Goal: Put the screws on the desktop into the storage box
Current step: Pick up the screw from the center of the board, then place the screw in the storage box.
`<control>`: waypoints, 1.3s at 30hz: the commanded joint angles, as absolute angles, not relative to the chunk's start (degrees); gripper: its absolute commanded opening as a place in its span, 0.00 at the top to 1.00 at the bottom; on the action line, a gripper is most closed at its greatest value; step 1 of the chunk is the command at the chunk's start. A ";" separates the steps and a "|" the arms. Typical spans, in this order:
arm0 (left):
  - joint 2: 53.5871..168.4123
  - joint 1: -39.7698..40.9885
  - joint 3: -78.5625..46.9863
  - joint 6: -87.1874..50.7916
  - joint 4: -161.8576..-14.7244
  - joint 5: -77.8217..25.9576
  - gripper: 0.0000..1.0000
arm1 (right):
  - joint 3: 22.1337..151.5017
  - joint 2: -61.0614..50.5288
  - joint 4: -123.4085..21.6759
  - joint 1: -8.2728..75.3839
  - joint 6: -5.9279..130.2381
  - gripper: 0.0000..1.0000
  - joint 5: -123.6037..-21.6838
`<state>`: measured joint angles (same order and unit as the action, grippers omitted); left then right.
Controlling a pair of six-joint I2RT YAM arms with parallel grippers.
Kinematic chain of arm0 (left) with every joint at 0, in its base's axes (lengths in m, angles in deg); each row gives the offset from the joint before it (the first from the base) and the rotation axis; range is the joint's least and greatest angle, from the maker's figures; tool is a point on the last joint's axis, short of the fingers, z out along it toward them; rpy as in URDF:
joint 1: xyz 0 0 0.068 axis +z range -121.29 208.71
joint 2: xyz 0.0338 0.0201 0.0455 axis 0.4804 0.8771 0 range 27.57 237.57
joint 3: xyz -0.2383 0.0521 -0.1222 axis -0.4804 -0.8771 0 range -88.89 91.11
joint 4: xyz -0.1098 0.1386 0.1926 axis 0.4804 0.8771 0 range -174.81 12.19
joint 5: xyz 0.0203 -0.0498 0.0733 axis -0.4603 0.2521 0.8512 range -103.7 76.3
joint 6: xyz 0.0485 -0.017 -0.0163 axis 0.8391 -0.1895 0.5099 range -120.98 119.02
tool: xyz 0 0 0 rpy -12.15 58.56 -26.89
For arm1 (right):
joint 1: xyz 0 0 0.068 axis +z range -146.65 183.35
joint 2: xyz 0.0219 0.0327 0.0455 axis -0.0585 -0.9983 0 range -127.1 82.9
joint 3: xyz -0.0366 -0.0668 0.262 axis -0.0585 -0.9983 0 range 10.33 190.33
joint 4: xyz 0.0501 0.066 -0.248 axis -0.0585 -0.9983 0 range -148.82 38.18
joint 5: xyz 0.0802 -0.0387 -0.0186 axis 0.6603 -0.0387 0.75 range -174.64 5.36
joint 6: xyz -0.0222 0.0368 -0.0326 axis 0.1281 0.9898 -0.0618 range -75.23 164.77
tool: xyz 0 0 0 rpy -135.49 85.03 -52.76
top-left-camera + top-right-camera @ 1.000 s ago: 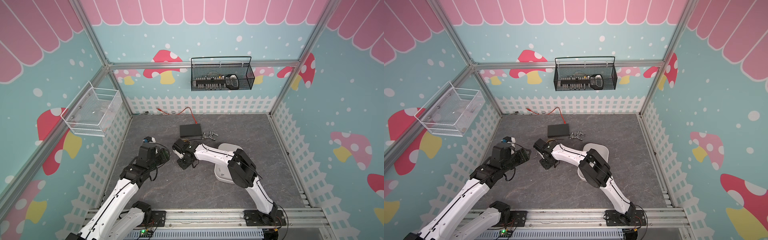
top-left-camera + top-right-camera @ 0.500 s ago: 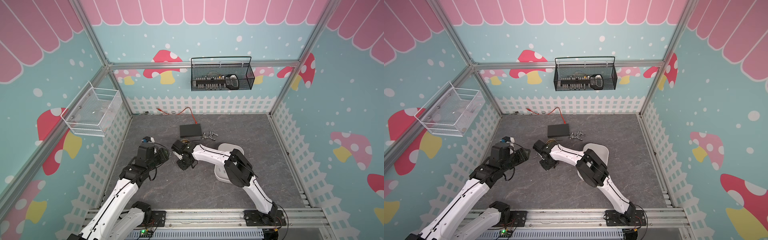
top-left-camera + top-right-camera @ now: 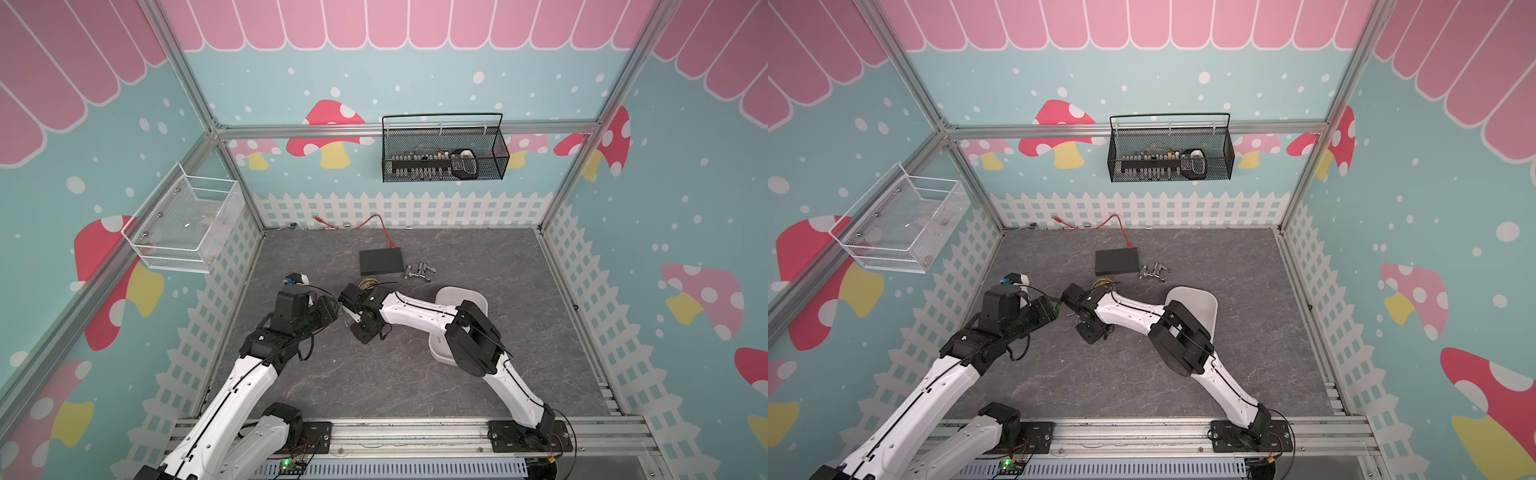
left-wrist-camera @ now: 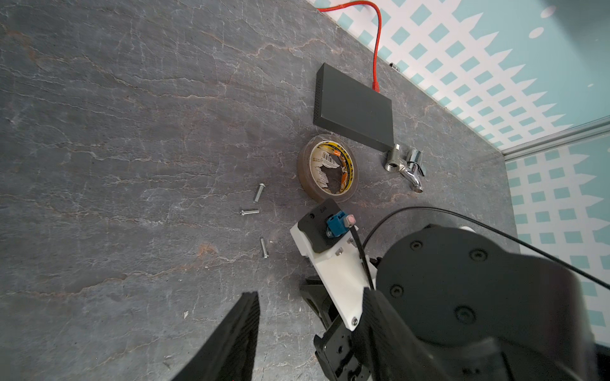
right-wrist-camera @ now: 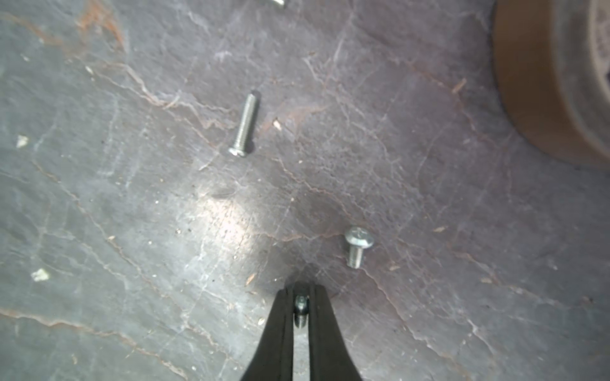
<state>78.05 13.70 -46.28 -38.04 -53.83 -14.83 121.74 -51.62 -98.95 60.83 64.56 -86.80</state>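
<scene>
One grey surface [image 3: 374, 374] carries everything. Two wire baskets hang on the walls: a black basket [image 3: 444, 158] at the back and a white basket [image 3: 183, 228] on my left side. One white box [image 3: 461, 297] sits toward my right. My right arm crosses over its middle, so both top views show only its far rim and a near corner. One flat black device [image 3: 381, 261] lies near the back wall with one red cable [image 3: 380, 224] plugged into it.

My two hands meet to the left of the box. My left hand [image 4: 308, 297] hovers over the surface with its fingers spread wide, and my right wrist sits just ahead of it. One tape roll [image 4: 328, 173] lies flat just in front of the device. One chrome faucet [image 4: 406, 165] lies at the device's corner.

My left wrist view shows three screws [image 4: 258, 192] lying loose beside the roll, each apart from the others. My right wrist view shows four: a long screw [image 5: 244, 125], a short screw [image 5: 358, 245], the end of one more at the frame's edge, and a held screw [image 5: 300, 308] pinched head-up in my right hand [image 5: 301, 290], whose fingers have it clamped between their tips. I cannot tell whether it is clear of the surface.

The screws outside the box are well apart from the box, and my own right forearm lies between them and it.
</scene>
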 commanded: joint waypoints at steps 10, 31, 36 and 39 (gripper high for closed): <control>78.13 14.21 -47.06 -37.10 -54.57 -15.26 0.46 | 116.67 -40.60 -94.44 60.85 61.73 1.00 -81.69; 93.78 5.29 -44.51 -39.12 -59.37 -19.61 0.46 | 70.16 -0.65 -86.19 37.40 67.11 1.00 -88.87; 103.96 -0.17 -40.98 -39.80 -59.36 -19.33 0.46 | 67.76 -0.19 -83.99 36.31 67.19 0.67 -85.93; 108.42 -1.07 -39.64 -40.76 -59.11 -19.21 0.46 | 68.25 0.51 -83.88 36.16 67.48 0.50 -85.07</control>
<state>106.00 -0.46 -41.95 -39.04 -58.55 -19.55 67.89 -1.22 -85.68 36.41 66.51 -86.36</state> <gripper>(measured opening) 0.542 0.472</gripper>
